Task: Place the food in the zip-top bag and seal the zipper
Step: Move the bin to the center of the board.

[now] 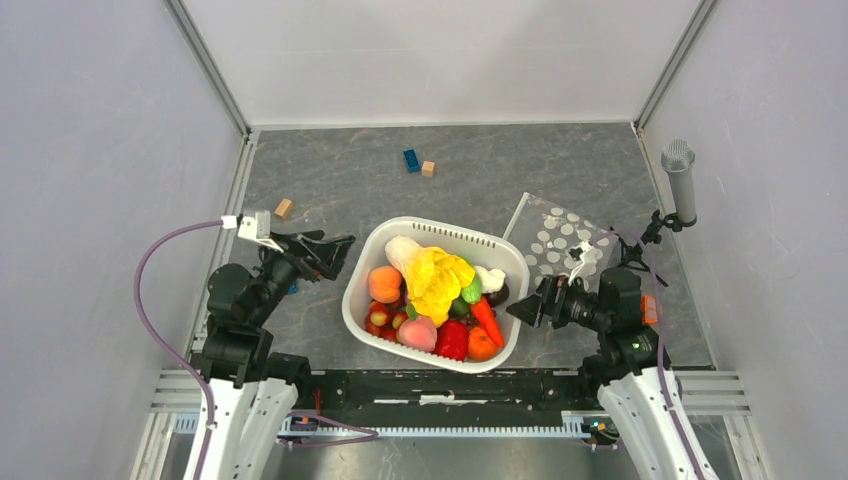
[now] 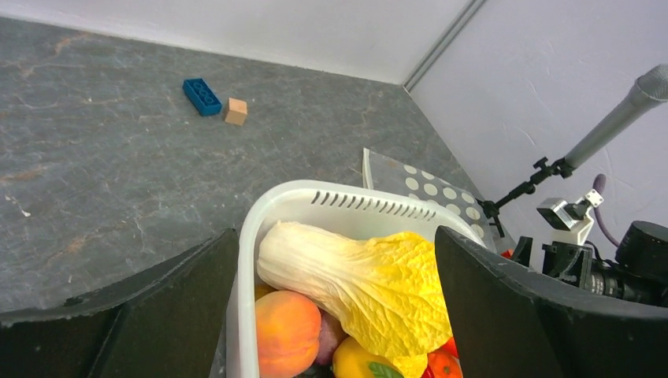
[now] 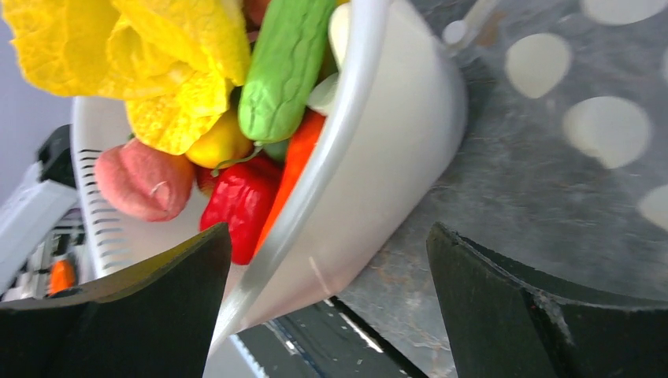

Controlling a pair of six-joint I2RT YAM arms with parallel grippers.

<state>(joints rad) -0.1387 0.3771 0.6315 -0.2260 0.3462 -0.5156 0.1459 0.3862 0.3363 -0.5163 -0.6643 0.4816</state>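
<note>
The food is piled in a white basket [image 1: 440, 228] at the table's middle: a crinkled yellow cabbage [image 1: 437, 278], peaches [image 1: 384, 283], an orange carrot [image 1: 487, 320], a red pepper [image 1: 452, 340] and a green piece [image 3: 283, 67]. The zip-top bag [image 1: 562, 240], clear with white dots, lies flat behind the basket's right side. A thin strip that may be the zipper [image 2: 367, 167] runs along the bag's basket-side edge; I cannot tell if it is sealed. My left gripper [image 1: 335, 255] hovers open at the basket's left rim. My right gripper [image 1: 526, 303] is open beside the basket's right wall [image 3: 378, 181], holding nothing.
A blue toy brick [image 1: 411, 160] and a small wooden cube [image 1: 428, 168] lie at the back. Another wooden cube [image 1: 284, 208] sits at the left edge. A microphone on a stand [image 1: 680, 180] rises at the right, just beyond the bag. Walls enclose three sides.
</note>
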